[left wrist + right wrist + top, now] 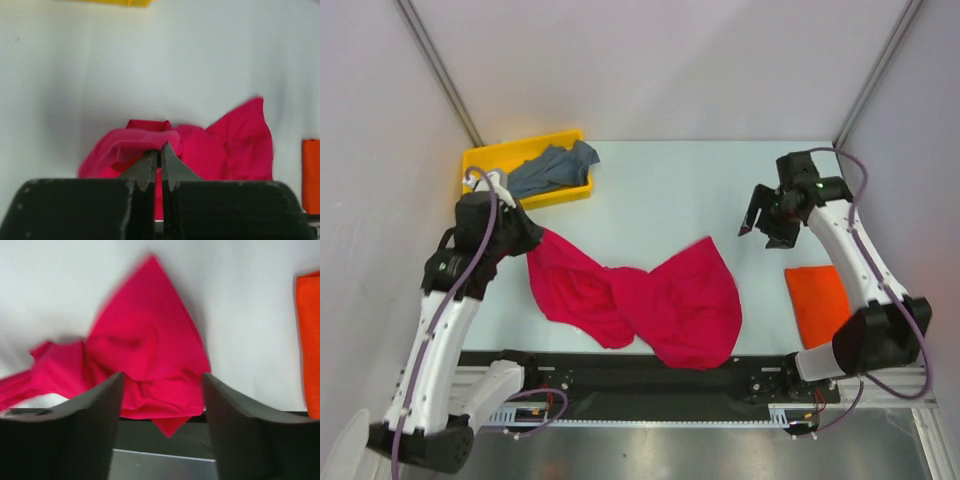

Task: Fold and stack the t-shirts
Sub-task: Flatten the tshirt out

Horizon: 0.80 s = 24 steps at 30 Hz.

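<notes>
The crimson-pink t-shirt (640, 300) lies crumpled and twisted in the middle of the table, its lower edge hanging over the front rail. My left gripper (525, 235) is shut on the shirt's left corner; in the left wrist view the cloth (225, 145) bunches over the closed tips of that gripper (160, 147). My right gripper (760, 225) hangs open above the table, up and to the right of the shirt, touching nothing. Between the fingers of the right gripper (162, 380) the pink shirt (145, 340) lies spread below. A folded orange-red t-shirt (817, 303) rests at the right. The grey-blue t-shirt (552, 168) lies in the tray.
A yellow plastic tray (485, 157) stands at the back left, just behind my left gripper. The black front rail (620, 375) runs along the table's near edge. Grey walls close in the left and right sides.
</notes>
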Available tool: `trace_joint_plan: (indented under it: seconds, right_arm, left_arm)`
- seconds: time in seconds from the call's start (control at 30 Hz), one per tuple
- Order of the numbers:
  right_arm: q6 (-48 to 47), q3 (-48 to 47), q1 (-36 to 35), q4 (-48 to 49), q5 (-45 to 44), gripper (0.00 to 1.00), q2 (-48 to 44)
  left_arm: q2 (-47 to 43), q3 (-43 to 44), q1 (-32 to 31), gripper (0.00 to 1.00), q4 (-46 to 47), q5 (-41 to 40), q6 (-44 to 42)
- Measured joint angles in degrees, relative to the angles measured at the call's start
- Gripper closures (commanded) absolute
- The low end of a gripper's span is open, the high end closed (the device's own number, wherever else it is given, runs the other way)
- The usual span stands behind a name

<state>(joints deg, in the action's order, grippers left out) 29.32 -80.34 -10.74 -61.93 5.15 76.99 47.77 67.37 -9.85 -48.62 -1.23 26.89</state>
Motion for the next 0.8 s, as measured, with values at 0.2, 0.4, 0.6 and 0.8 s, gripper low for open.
trace_joint_plan:
  seconds: [0.2,0.4,0.6,0.8]
  right_arm:
    - [-4.59,1.40,-3.32,1.38,1.90,0.15,6.47]
    - [-0.96,24.81,-23.93,9.94,6.08,0.26,-7.58]
    - [10.43,41.97,-45.03,12.70,6.27,0.19,-17.55]
    - [15.76,43.71,-54.29,20.02,3.69,0.40,-17.25]
  left_arm:
    - [10.32,-2.12,0.00,1.00,1.46,3.13,-0.02]
    - [7.91,-8.22,0.00,1.00,3.56,6.43,0.33]
    - [6.56,-10.71,0.00,1.00,4.96,7.93,1.09]
    - [6.45,-12.92,0.00,1.00,5.20,8.35,1.57]
